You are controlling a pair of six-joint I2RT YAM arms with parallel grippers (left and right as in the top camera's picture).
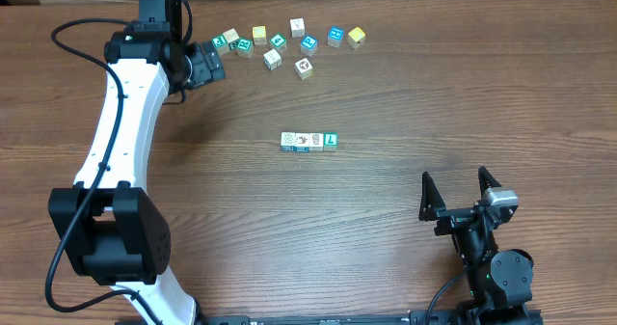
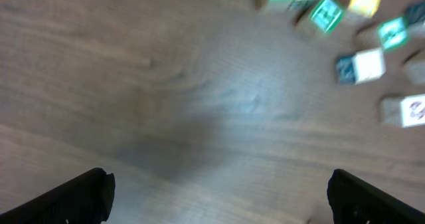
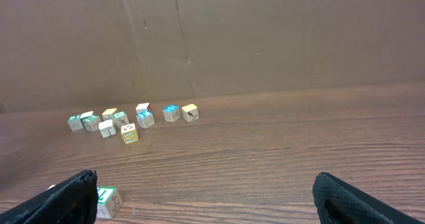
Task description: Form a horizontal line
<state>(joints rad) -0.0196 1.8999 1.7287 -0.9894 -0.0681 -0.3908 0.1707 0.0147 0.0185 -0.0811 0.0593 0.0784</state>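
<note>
While your left pincer (image 1: 217, 63) hung open beside the loose cubes (image 1: 298, 26), the row (image 1: 309, 141) lay mid-table, running left to right, nearer that arm than your right pincer (image 1: 454, 185), open as well.

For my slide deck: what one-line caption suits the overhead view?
Four-cube row at centre; loose cubes beside the open left gripper; right gripper open.

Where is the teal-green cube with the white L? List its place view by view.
Overhead: teal-green cube with white L, centre, right end of the row.
Left wrist: not in it.
Right wrist: bottom left corner, partly hidden.
Shared landmark: scattered cube cluster.
</note>
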